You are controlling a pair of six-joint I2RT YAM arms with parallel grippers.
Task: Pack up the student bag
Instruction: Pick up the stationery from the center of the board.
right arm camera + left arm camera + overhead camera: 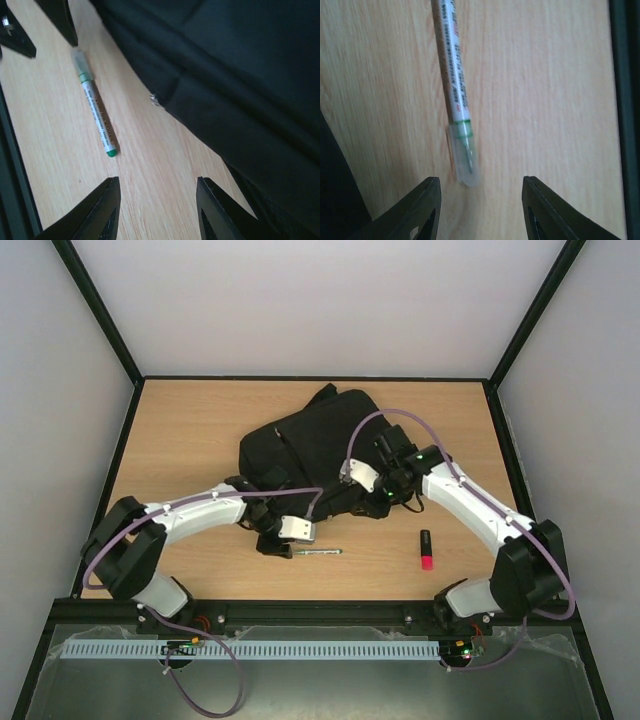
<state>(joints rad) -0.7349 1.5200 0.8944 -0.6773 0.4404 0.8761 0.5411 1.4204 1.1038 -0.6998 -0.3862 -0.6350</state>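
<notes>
A black student bag [305,440] lies slumped at the middle of a wooden worktop [190,430], just beyond both arms. The left jaws stand apart and empty, low over the wood, with the clear-capped end of a white marker pen [456,85] just ahead of them. The right jaws are also apart, holding nothing, beside the bag's near edge; a small red and black object [426,550] lies nearby.
</notes>
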